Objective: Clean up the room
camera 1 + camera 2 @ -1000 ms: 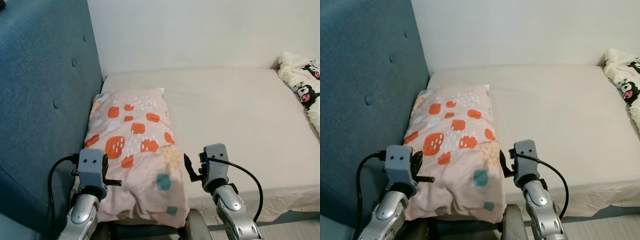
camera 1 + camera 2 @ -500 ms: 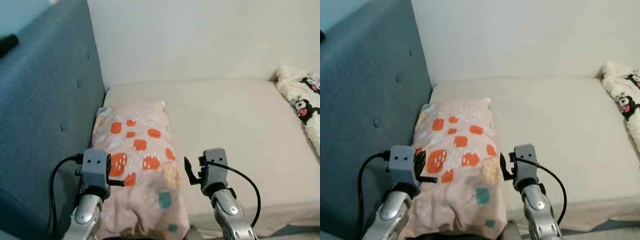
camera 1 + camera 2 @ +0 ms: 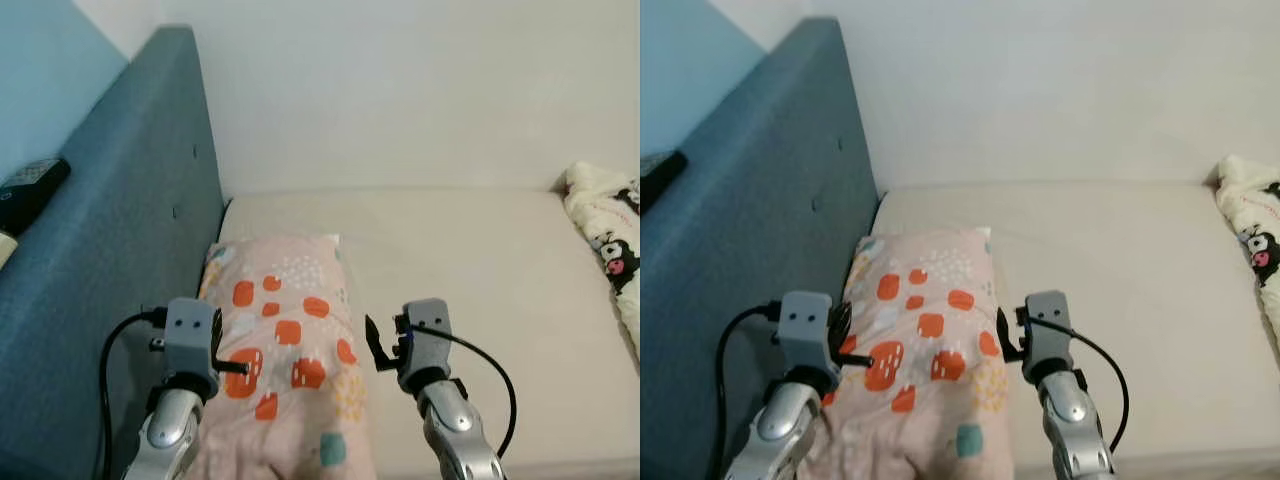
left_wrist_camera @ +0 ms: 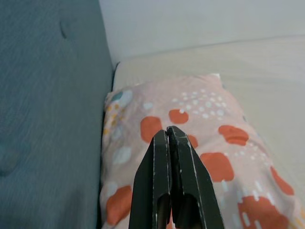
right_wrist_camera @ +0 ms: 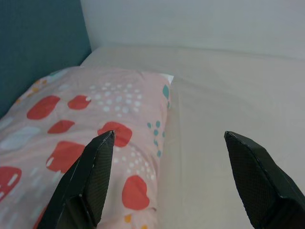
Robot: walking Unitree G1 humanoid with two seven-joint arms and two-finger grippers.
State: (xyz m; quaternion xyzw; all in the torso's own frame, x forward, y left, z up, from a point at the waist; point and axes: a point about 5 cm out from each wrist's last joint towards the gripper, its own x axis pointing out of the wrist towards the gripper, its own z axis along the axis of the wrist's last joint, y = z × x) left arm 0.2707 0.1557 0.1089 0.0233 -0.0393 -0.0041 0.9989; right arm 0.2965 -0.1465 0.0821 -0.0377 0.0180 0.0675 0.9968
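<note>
A pink pillow [image 3: 290, 345] with orange and teal patches lies lengthwise on the cream mattress [image 3: 490, 280], tight against the blue headboard [image 3: 110, 280]. My left gripper [image 4: 167, 132] hovers over the pillow's headboard side with its two black fingers pressed together, holding nothing. My right gripper [image 5: 169, 138] hangs above the pillow's other edge, where pillow meets bare mattress. Its fingers [image 5: 97, 162] are spread wide and empty. In the left eye view, both grippers sit low: the left gripper [image 3: 238, 367] and the right gripper [image 3: 374, 345].
A cream blanket [image 3: 608, 240] printed with black-and-white cartoon figures is bunched at the bed's right end. A dark remote control [image 3: 30, 190] rests on the ledge behind the headboard. A white wall [image 3: 420, 90] backs the bed.
The head camera has risen, so the bed, pillow and headboard sit lower in the picture and the ledge with the remote has come into view. The pillow has not moved, but both grippers have risen.
</note>
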